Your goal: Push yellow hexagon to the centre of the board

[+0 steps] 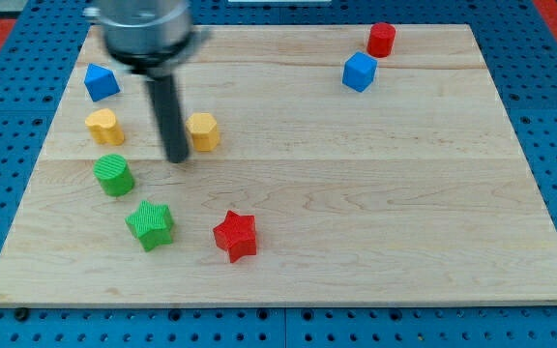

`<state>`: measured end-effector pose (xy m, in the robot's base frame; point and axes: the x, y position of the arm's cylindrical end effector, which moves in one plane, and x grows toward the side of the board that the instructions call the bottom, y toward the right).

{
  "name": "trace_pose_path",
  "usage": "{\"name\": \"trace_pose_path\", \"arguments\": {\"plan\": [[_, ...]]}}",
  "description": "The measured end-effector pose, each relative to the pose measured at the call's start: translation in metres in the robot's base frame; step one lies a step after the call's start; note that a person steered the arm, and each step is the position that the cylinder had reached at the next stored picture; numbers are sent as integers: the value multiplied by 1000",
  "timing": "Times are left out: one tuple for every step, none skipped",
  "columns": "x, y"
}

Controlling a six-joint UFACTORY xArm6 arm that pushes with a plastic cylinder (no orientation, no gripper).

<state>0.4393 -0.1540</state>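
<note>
The yellow hexagon (pixel 204 131) lies on the wooden board (pixel 356 213), left of the middle and toward the view's top. My tip (pixel 178 158) rests on the board just left of the hexagon and slightly below it, touching or nearly touching its left side. The dark rod rises from the tip toward the view's top left.
A yellow heart-like block (pixel 104 127) and a blue block (pixel 102 82) sit at the left. A green cylinder (pixel 114 175), a green star (pixel 151 224) and a red star (pixel 236 236) lie below. A blue cube (pixel 360 72) and a red block (pixel 381 40) sit at top right.
</note>
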Motion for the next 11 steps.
{"name": "trace_pose_path", "arguments": {"plan": [[-4,11],[-16,88],[-46,122],[-40,105],[-28,37],[-73,37],[-78,63],[-74,104],[-83,110],[-111,168],[-100,216]]}}
